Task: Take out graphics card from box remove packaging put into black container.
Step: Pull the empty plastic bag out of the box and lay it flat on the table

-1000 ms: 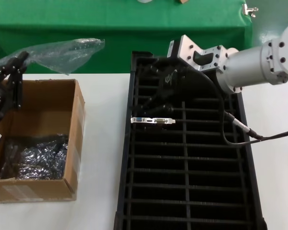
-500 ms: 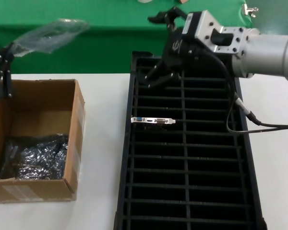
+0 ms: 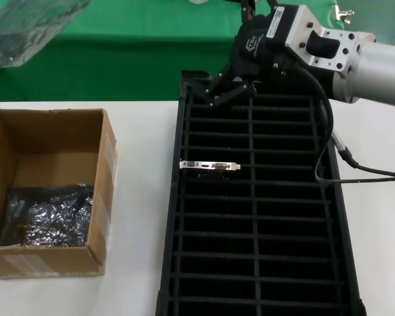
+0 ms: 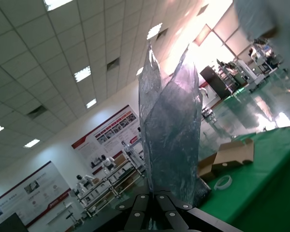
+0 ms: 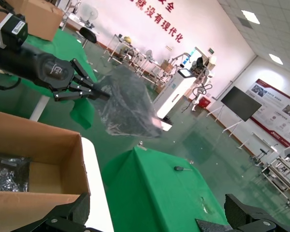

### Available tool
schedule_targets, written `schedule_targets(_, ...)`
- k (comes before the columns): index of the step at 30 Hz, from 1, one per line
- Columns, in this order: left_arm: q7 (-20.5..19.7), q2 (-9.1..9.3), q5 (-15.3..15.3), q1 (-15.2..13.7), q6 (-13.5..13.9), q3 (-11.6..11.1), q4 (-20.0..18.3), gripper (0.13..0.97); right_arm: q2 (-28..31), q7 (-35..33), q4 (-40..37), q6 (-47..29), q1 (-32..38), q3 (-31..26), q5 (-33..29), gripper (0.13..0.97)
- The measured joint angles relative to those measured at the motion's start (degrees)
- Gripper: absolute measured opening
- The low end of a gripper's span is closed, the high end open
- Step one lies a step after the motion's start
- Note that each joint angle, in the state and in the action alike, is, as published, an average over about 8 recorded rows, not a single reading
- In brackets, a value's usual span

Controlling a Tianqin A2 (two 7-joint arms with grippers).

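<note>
Card (image 3: 209, 165) sits upright in a slot of the black tray (image 3: 342, 217), left column, mid-frame in head view; its silver bracket w/ blue & white ports faces up. Right gripper (image 3: 229, 91) hangs over the tray's far end, upper centre of frame, fingers spread wide & holding nothing. Left gripper (image 4: 156, 211) is at the upper-left edge of head view, fingers closed on the empty bag (image 4: 170, 140), which sticks up from it. Box (image 3: 102, 191) lower left on the white table (image 3: 141, 217), open, w/ shiny bagged bundles (image 3: 49, 214) inside.
</note>
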Motion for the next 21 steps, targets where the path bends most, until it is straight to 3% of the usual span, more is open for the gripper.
schedule_targets(15, -6.2, 0.12, 0.85, 2.3, -1.19, 1.11, -6.36, 0.183, 0.08, 0.03, -0.25, 0.0, 0.23, -0.34, 0.21, 0.966)
schedule_targets(21, -10.55, 0.04, 1.19, 4.23, -3.08, 1.54, -10.7, 0.266, 0.12, 0.05, -0.25, 0.04, 0.25, -0.4, 0.26, 0.966)
